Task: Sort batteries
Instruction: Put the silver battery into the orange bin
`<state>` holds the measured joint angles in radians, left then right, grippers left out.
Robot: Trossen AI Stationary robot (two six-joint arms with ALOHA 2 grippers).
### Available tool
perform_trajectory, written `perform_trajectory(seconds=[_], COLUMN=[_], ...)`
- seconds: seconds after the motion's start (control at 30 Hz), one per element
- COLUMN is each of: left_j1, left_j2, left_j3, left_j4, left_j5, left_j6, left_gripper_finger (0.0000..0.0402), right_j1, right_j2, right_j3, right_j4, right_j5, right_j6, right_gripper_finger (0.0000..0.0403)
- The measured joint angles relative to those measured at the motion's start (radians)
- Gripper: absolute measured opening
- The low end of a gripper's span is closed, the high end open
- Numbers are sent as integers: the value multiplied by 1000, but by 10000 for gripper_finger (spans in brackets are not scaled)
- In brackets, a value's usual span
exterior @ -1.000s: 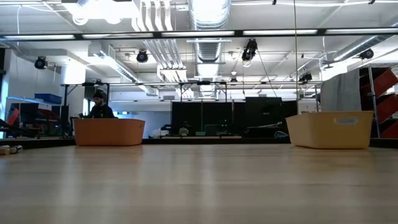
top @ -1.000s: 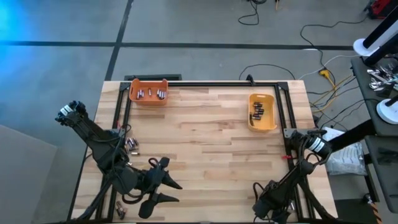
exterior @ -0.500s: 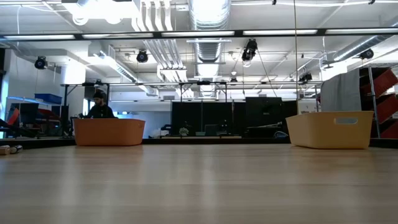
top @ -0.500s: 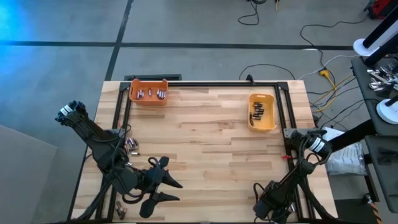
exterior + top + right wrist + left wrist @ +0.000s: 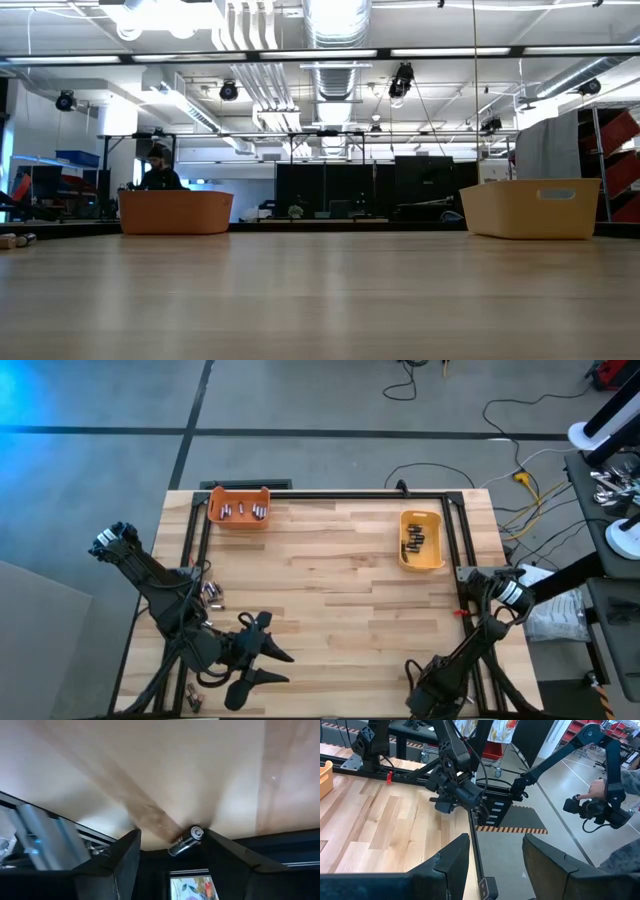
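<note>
I am working the pick-up step: my right pincer is sitting low at the near right corner of the tabletop, its fingers spread, and in the right wrist view a dark battery is lying on the wood in the gap between them, not yet gripped. My left pincer is waiting open and empty at the near left, above the wood.

The sort is looking well along, I judge. Silvery batteries are lying in the orange bin at the far left, dark ones in the yellow bin at the far right. A loose cluster is waiting near the left edge, and a couple more at the near left corner.

Next I am going to need to close squarely on the battery by its sides; it is lying at a slant to the fingers, so I expect it could roll or squirt out. Being dark, it should go to the yellow bin.

I am reading no brand, label or writing on any battery or bin.
</note>
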<state>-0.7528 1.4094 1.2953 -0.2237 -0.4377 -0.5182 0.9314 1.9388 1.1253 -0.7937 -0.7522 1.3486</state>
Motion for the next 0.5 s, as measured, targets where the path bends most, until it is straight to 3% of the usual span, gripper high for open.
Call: perform_trajectory(seconds=[0.5], left_j1=[0], left_j2=[0], left_j3=[0], left_j4=[4], left_j5=[0], left_j6=[-19], left_gripper_finger=[164], right_j1=[30], right_j2=[-4], right_j3=[14], right_j4=[-9], right_j5=[27], right_j6=[130], right_gripper_finger=[174])
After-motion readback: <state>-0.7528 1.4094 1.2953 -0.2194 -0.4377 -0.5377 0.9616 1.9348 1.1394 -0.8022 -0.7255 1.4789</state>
